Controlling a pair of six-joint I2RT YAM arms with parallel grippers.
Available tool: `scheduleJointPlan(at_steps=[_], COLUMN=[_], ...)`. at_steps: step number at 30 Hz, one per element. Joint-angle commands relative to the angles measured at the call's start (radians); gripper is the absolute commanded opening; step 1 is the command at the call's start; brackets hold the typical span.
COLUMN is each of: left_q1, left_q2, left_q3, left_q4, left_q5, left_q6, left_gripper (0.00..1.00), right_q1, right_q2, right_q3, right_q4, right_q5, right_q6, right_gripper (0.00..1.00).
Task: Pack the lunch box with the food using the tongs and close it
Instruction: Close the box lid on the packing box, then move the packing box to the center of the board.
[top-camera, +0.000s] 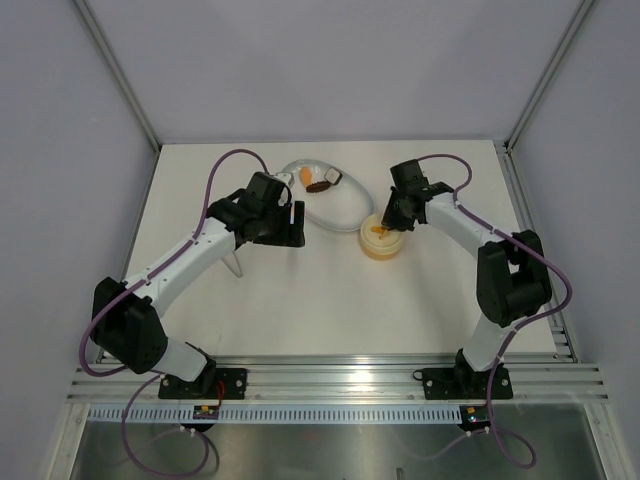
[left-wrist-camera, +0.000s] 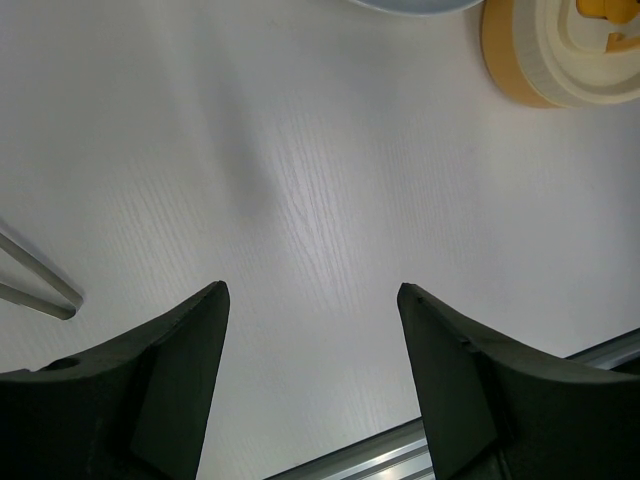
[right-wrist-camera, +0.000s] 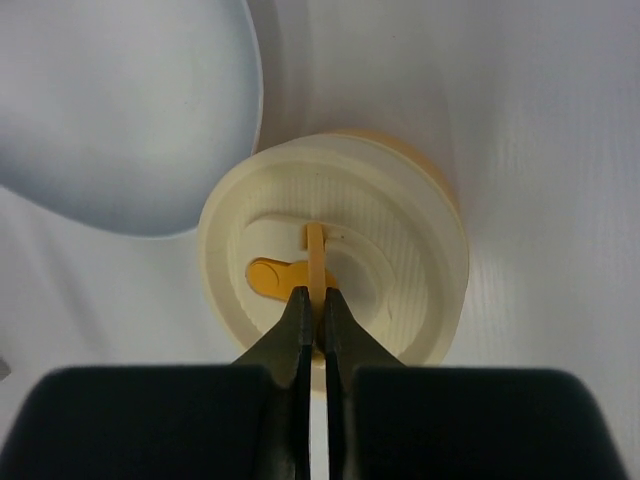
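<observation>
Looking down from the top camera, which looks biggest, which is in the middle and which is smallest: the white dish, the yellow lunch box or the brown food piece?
1. white dish, the biggest
2. lunch box, clearly smaller
3. brown food piece, tiny, lying in the dish

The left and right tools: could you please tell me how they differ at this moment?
The left tool stands open and holds nothing; the right tool is shut on the upright tab of the lid. The left tool hangs over the table, near the tongs; the right tool is above the lunch box. Both are black with two fingers.
</observation>
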Motion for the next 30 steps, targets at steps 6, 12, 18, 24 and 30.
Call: scheduleJointPlan(at_steps=[6, 12, 18, 24, 30], left_q1=[0.0, -0.002, -0.006, -0.022, -0.023], left_q2=[-0.042, -0.022, 0.019, 0.053, 0.104], left_q3=[-0.014, -0.014, -0.018, -0.033, -0.066], left_q4=[0.042, 0.068, 0.102, 0.166, 0.228], left_q5=[0.018, 0.057, 0.115, 0.184, 0.247], left_q6=[-0.011, -0.023, -0.046, -0.083, -0.135], left_gripper=[0.71, 0.72, 0.7, 0.64, 0.6], right_q1=[0.015, 0.061, 0.158, 0.207, 0.208], right_q2=[-0.047, -0.127, -0.179, -0.256, -0.28], right_q3=[-0.128, -0.174, -0.18, -0.171, -0.18], right_q4=[0.048, -0.061, -0.194, -0.257, -0.248], right_q5=[-0.269, -0.292, -0.229, -0.2, -0.137], right_q6=[-0.1, -0.186, -0.239, -0.291, -0.28], right_gripper=[0.0, 0.0, 0.0, 0.0, 0.0])
